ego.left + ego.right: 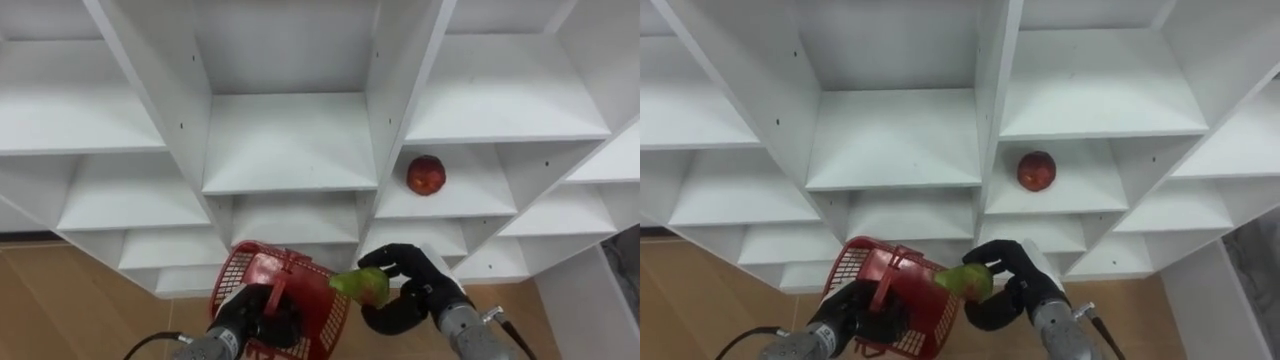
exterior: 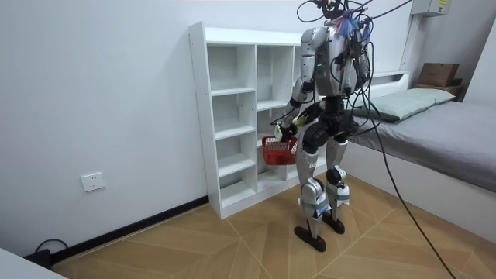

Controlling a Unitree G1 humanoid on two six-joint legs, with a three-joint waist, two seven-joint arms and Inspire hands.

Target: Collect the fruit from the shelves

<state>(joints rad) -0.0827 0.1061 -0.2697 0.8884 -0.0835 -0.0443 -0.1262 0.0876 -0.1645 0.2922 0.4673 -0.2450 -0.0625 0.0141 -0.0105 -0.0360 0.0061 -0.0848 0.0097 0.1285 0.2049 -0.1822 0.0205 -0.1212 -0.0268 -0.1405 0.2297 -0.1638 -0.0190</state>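
My right hand [image 1: 415, 287] is shut on a green pear [image 1: 364, 286] and holds it just to the right of the red basket's rim. The red mesh basket [image 1: 298, 290] hangs tilted from my left hand [image 1: 256, 320], whose fingers are curled round its handle. A red apple [image 1: 426, 175] lies on a white shelf of the closet [image 1: 290, 140], in the third column from the left, above my right hand. In the room view I stand facing the closet [image 2: 232, 116] with the basket [image 2: 277, 149] held at hip height before it.
The white closet has four columns of open shelves; the other shelves in sight are bare. Wooden floor [image 1: 60, 310] shows below it. A bed [image 2: 434, 132] stands behind me on the room view's right, and a white wall socket [image 2: 93, 182] is on the wall.
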